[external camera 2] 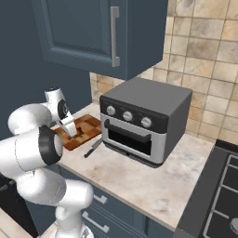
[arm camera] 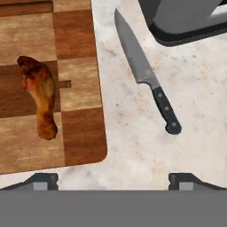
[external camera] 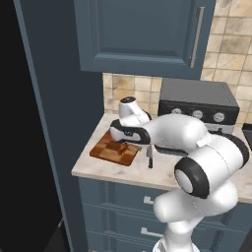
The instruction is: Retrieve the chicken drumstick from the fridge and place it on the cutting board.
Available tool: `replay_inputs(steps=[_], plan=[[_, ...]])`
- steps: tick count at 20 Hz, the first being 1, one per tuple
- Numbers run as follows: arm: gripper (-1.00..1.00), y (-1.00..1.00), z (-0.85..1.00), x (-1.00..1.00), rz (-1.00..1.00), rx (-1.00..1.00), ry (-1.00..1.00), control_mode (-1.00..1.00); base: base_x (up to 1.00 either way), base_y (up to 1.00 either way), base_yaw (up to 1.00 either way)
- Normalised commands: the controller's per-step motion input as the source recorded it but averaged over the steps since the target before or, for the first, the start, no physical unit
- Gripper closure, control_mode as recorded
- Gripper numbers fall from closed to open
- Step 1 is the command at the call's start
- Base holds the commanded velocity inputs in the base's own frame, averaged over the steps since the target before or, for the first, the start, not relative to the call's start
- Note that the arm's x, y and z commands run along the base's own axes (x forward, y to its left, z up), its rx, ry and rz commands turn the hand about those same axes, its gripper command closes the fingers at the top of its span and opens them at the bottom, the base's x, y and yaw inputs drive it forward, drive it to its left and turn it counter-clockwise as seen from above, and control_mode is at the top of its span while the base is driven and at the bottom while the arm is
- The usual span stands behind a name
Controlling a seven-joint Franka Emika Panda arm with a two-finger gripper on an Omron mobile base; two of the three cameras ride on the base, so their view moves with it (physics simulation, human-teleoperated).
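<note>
Countertop (arm camera: 146, 133): knife (arm camera: 146, 73) beside cutting board (arm camera: 80, 53)

You are looking at a pale marbled bench (arm camera: 146, 137) that is carrying the checkered cutting board (arm camera: 80, 66), with the chicken drumstick (arm camera: 41, 99) lying on it, a dark-handled knife (arm camera: 146, 75) lying just beside the board, and a grey toaster oven (external camera 2: 146, 118) sitting near the knife.
</note>
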Motion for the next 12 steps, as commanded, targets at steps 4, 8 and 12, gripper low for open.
replay_inputs(steps=[4, 8, 12], plan=[[-1.00, -0.15, 0.53, -1.00, -0.07, 0.01, 0.00, -1.00, 0.00, 0.00, 0.00], [-1.00, -0.33, 0.57, -1.00, -0.05, 0.03, 0.00, -1.00, 0.00, 0.00, 0.00], [-1.00, -0.43, 0.66, -1.00, 0.00, 0.07, -0.02, -1.00, 0.00, 0.00, 0.00]])
